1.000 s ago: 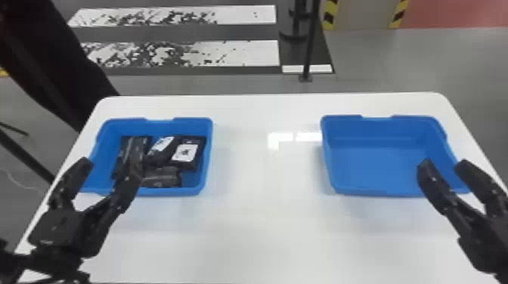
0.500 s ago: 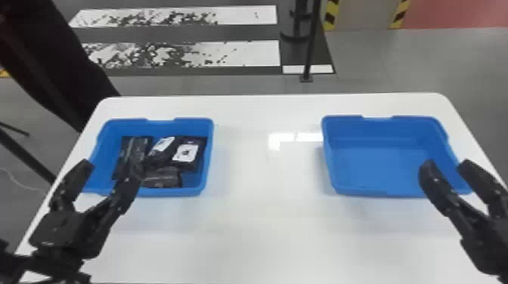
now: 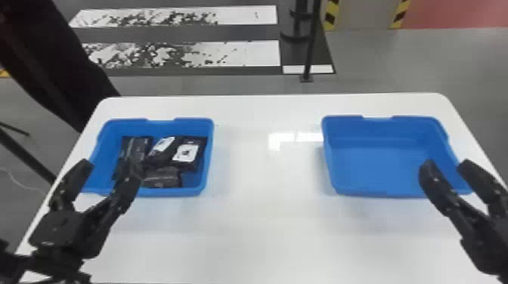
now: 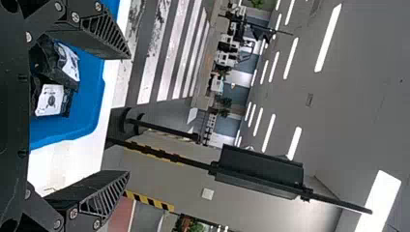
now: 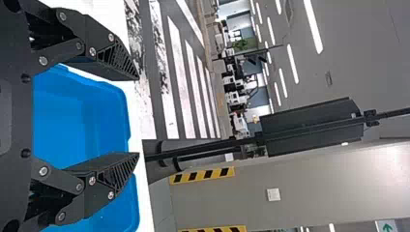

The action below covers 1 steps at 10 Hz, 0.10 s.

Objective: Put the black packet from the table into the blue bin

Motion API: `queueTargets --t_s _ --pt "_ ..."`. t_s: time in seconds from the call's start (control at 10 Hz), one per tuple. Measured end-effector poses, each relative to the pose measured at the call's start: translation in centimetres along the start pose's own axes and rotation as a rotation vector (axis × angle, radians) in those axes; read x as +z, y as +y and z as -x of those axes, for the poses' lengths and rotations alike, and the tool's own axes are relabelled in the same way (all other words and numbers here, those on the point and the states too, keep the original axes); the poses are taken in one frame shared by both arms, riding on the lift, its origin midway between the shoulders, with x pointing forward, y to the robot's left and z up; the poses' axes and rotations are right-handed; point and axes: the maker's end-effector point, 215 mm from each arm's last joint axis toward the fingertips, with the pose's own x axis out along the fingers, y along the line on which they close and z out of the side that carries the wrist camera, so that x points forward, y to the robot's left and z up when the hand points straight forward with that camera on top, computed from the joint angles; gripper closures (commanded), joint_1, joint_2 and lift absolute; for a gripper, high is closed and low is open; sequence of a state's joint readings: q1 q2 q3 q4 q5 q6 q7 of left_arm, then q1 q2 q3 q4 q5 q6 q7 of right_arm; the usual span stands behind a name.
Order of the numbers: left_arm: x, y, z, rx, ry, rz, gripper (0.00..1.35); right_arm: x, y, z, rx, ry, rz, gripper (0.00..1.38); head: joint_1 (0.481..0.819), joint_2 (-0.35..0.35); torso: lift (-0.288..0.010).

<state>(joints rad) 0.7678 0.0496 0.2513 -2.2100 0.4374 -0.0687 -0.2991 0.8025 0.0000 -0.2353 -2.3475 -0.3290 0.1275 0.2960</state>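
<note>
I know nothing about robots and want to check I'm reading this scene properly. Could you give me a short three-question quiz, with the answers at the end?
1. Multiple choice: where do the black packets lie?
A) loose on the table
B) in the bin on the robot's left
C) in the bin on the robot's right

2. True or false: the right gripper is holding a packet.

3. Fill in one word: the fingers of the left gripper are ____.

Key: 1. B. 2. False; there is nothing between its fingers. 3. Open.
</note>
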Motion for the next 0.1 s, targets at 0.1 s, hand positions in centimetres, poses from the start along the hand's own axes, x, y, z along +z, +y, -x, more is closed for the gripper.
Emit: queueTargets --t_s 0.1 --pt "-0.04 0.00 -0.02 0.000 0.001 0.001 0.19 0.00 0.00 0.00 0.000 0.000 0.000 0.51 0.695 0.048 -0.110"
